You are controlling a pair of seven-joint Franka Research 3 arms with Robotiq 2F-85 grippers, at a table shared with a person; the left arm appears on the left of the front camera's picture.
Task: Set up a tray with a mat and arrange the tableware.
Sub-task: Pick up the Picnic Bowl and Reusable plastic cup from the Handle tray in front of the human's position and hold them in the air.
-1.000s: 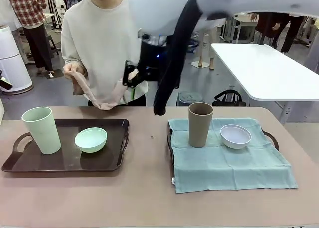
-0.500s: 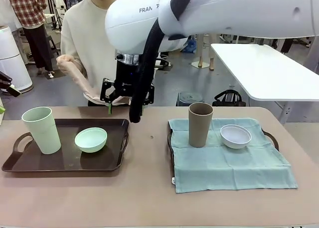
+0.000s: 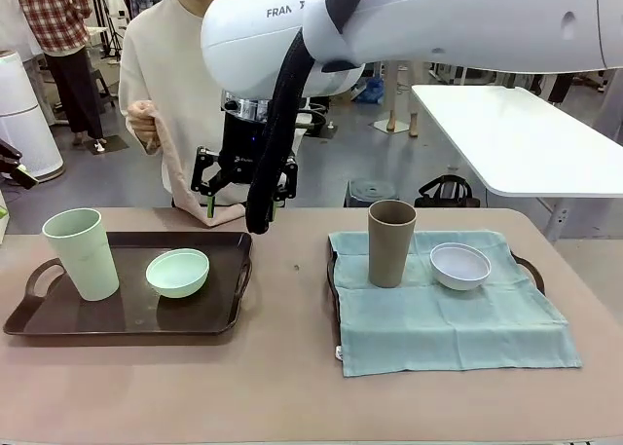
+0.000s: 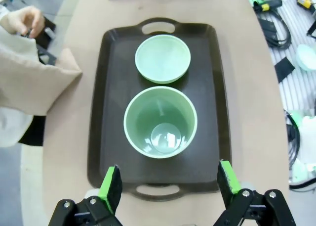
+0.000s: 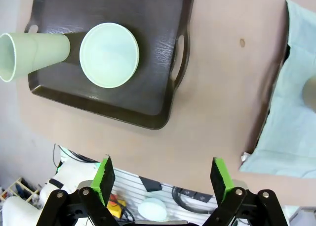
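Observation:
A dark tray [image 3: 229, 299] at the left holds a tall pale green cup [image 3: 81, 253] and a pale green bowl [image 3: 177, 272]. At the right, a teal mat [image 3: 438, 323] covers a second tray and carries a brown cup [image 3: 390, 242] and a white bowl [image 3: 459, 266]. My right gripper [image 3: 243, 206] hangs open above the table's far edge, near the left tray's far right corner. It looks down on the bowl [image 5: 109, 55], the cup [image 5: 29, 53] and the tray [image 5: 148, 107]. My left gripper [image 4: 169, 181] is open, high over the cup [image 4: 160, 122] and bowl [image 4: 163, 58].
A person at the far side holds a beige cloth [image 3: 185, 167] up in both hands, just behind my right gripper; the cloth [image 4: 34, 82] hangs beside the tray's long side. My right arm [image 3: 438, 21] spans the upper picture. A white table [image 3: 516, 138] stands behind at the right.
My right arm swung left and its gripper came down a little toward the left tray's far edge. The person moved the beige cloth. The tableware stayed put.

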